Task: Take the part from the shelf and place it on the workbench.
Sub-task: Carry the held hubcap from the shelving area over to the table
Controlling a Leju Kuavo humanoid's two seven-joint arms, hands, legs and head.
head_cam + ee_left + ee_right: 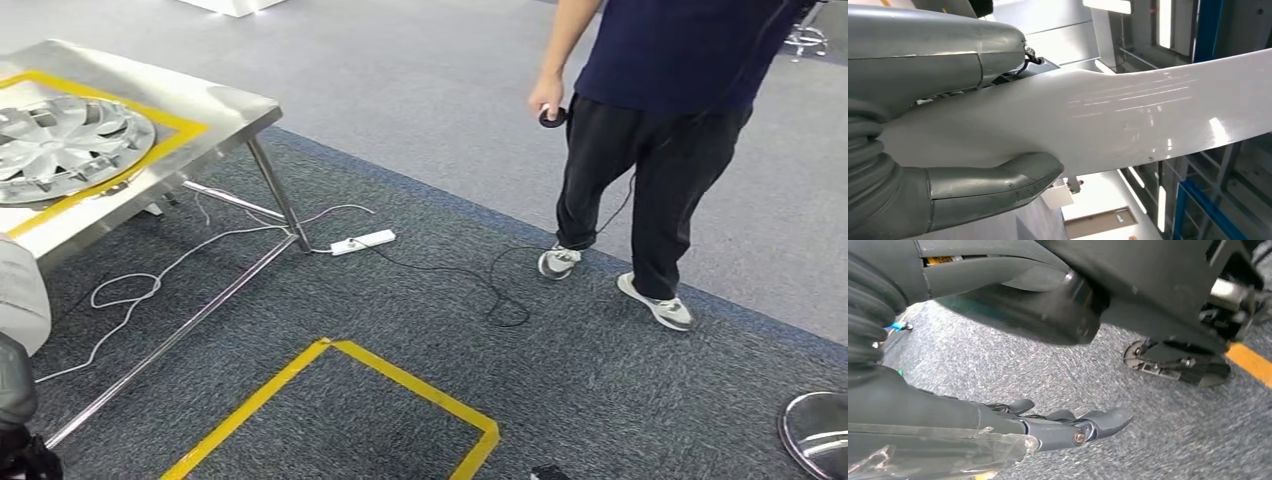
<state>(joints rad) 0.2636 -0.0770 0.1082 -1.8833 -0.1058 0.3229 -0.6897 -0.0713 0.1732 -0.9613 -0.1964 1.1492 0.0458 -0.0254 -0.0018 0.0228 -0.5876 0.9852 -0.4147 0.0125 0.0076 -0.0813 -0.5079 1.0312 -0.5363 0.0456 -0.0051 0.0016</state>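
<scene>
Fingers of the left hand (963,150) clamp a glossy white part (1128,117), thumb (998,187) pressed on one face and the grey cover on the other; the part's long axis runs straight away from the hand. In the right wrist view, the right hand (1048,427) hangs over grey carpet (1048,370), fingers (1103,420) loosely straight and holding nothing. The head view shows a steel workbench (215,115) carrying a hubcap (65,145), with a person (650,150) standing well apart on the carpet.
</scene>
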